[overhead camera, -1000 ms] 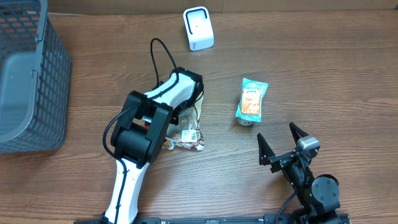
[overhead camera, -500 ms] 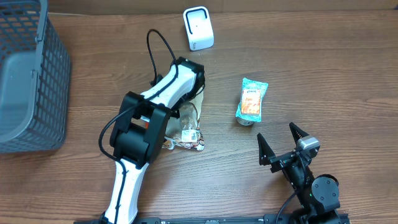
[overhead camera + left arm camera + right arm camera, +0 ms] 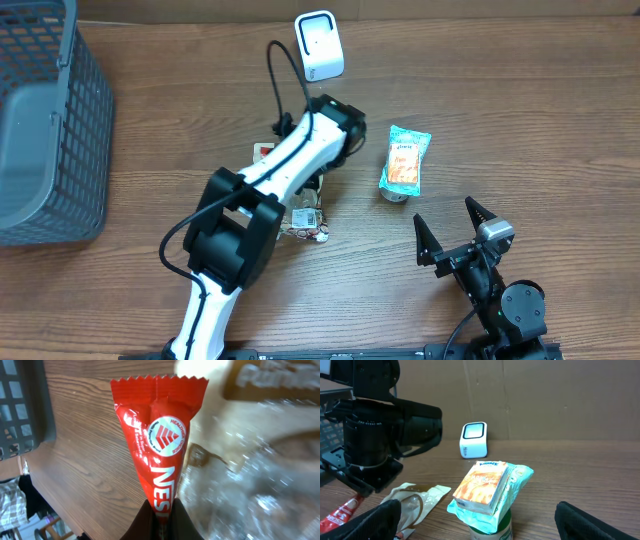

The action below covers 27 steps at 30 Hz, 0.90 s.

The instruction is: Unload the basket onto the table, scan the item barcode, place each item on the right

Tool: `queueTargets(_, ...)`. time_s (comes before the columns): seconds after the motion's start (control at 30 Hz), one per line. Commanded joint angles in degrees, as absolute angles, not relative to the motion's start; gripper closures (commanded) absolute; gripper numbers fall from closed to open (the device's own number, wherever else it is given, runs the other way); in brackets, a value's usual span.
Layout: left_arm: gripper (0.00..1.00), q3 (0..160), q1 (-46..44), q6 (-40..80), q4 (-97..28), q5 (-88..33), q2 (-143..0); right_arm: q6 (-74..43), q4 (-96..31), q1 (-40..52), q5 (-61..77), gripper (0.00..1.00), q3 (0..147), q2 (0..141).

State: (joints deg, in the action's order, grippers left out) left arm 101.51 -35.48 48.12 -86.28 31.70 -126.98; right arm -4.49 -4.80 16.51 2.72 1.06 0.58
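From above, the grey mesh basket [image 3: 60, 150] sat at the left edge of the worktop [image 3: 520, 90], cut off by the frame, its inside showing a flat grey bottom. The white scanner [image 3: 319, 45] stood at the far side. The left arm [image 3: 295, 165] reached toward it and hid its own pincer. It hid the red sachet [image 3: 263, 152] too, and only a red and white corner of another wrapper peeped out on the arm's basket side. Since a second before, the arm's wrist had swung from over the clear wrappers [image 3: 305, 222] toward the scanner, and that red corner had come into sight. The right pincer [image 3: 455, 238] gaped wide with nothing in it, just where it had been, near a teal snack packet [image 3: 405, 162].

Through the left wrist camera, the left pincer [image 3: 160, 517] was clamped tight on the sachet's lower end, its fingers mostly cut off by the bottom edge. The sachet's crimped top pointed away. The wrappers to its right were a blur.

Through the right wrist camera, the teal packet lay atop a can [image 3: 492, 527]. The sachet showed low under the left arm, at the bottom left corner. Whether it touched the worktop I could not tell.
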Motion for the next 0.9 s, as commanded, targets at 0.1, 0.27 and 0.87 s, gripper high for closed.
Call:
queueTargets(0.1,0.96,102.37,-36.82,49.41,-86.02,29.87,-130.32,-4.69,-4.64,16.27,2.44,0.00,0.47,0.16)
queueTargets(0.27,0.80,103.02,-36.80,45.80,-83.77,26.39,-130.45,-4.69,-4.64,16.27,2.44,0.00,0.47,0.16)
queueTargets(0.87,0.73,125.80,-28.62,35.88,-91.13,12.99,-125.67,-4.69,-4.64,16.27,2.44,0.00,0.47,0.16)
